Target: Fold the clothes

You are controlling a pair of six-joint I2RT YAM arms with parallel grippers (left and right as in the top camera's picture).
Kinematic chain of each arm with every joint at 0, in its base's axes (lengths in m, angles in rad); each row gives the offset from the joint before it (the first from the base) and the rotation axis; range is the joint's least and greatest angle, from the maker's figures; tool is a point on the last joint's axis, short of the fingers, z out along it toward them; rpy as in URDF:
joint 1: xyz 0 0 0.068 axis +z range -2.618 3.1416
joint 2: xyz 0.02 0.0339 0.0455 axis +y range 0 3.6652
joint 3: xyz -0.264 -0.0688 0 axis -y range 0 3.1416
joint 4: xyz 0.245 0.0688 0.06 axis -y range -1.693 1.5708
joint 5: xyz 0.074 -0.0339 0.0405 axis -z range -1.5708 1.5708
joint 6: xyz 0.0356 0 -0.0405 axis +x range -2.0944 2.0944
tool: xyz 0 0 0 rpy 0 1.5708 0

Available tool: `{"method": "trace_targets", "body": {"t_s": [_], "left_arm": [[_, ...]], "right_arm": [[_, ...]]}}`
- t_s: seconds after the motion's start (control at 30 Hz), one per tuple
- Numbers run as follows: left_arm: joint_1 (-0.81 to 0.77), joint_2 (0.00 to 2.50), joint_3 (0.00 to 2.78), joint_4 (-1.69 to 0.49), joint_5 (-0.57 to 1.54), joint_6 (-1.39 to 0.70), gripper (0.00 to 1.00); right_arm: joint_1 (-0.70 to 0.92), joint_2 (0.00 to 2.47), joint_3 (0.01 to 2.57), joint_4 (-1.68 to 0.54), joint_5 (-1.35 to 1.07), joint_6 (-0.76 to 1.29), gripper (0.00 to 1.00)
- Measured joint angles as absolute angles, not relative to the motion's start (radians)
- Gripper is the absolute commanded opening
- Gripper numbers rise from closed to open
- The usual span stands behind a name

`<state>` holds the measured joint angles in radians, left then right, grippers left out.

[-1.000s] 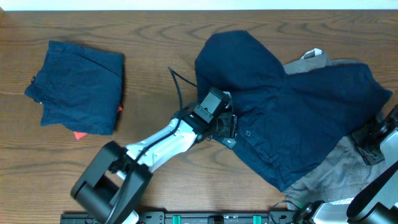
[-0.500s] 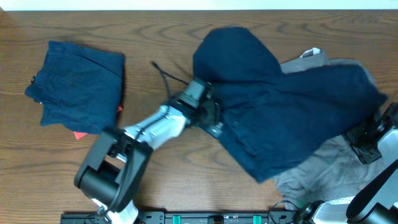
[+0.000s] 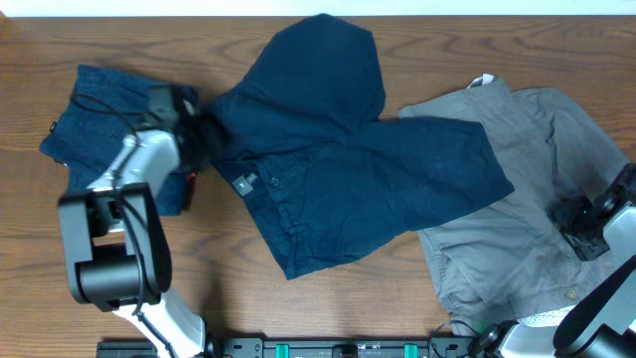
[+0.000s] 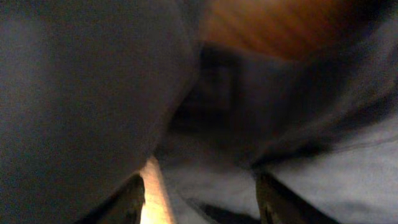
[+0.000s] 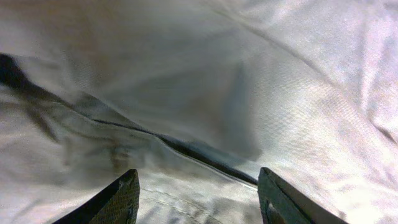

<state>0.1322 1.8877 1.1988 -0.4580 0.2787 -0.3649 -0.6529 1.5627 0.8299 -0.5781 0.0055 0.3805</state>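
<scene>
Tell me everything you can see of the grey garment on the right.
The grey garment is light grey woven cloth, spread flat but wrinkled on the table's right side, seams showing. The navy shorts overlap its left edge. The right tool is over its right part, jaws apart above the cloth, in the wrist view too.

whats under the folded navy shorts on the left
A bit of something red peeks out at the right edge of the folded navy shorts; the rest is covered, so what it is cannot be told. Otherwise the wooden table, my left arm and more navy cloth show around them.
</scene>
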Motion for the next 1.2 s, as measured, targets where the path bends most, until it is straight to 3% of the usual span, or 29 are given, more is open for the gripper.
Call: {"method": "trace_targets", "body": {"t_s": [0.1,0.23,0.37,0.47,0.77,1.2], "left_arm": [[0.142,1.878,1.310,-0.604,0.352,-0.322,0.61],[0.110,1.795,1.377,-0.749,0.446,-0.286,0.71],[0.030,1.670,1.386,-0.867,0.498,-0.264,0.75],[-0.061,1.633,1.392,-0.916,0.516,-0.251,0.77],[-0.340,1.647,1.281,-0.831,0.434,-0.234,0.81],[-0.555,1.797,1.135,-0.619,0.404,-0.242,0.81]], "right_arm": [[-0.650,1.562,0.831,-0.516,-0.099,0.316,0.58],[-0.624,1.562,0.852,-0.485,-0.298,0.204,0.52],[-0.525,1.562,0.930,-0.488,-0.450,0.090,0.40],[-0.420,1.562,1.005,-0.480,-0.482,0.035,0.38],[-0.167,1.593,1.073,-0.302,-0.298,-0.046,0.47],[-0.157,1.933,1.077,-0.063,-0.215,-0.063,0.52]]}}
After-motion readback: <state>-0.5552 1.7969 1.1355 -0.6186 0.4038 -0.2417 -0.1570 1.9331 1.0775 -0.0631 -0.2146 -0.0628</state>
